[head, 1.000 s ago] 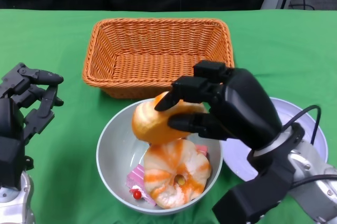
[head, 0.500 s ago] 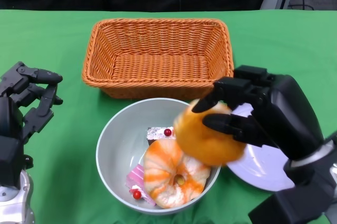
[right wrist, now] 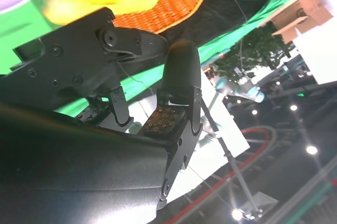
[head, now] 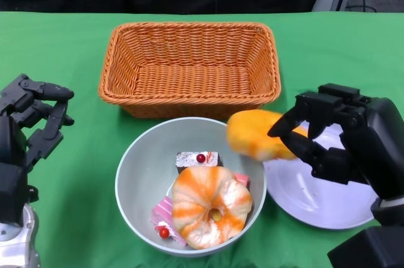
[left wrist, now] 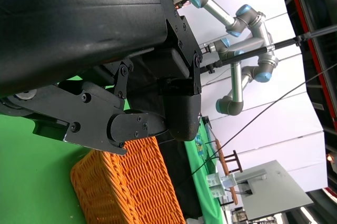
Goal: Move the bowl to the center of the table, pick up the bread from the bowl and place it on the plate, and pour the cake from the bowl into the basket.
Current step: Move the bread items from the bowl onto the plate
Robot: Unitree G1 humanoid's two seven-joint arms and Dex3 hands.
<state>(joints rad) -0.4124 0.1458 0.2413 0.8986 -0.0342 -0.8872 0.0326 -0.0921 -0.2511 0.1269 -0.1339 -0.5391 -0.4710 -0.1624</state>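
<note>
Over the green table (head: 57, 41), the right hand (head: 344, 142) grips bread (head: 255, 134); the left hand (head: 28, 126) is curled, holding nothing.

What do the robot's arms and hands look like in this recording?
Both hands are black, with jointed, many-fingered links held by visible screws. The left hand sits on a silver forearm. The right hand has a rounded, glossy black shell; the right wrist view shows a dotted pad on a finger.

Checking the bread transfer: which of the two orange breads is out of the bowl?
The plain orange bread, held by the right hand above the plate's edge; the ring-shaped bread lies in the bowl.
</note>
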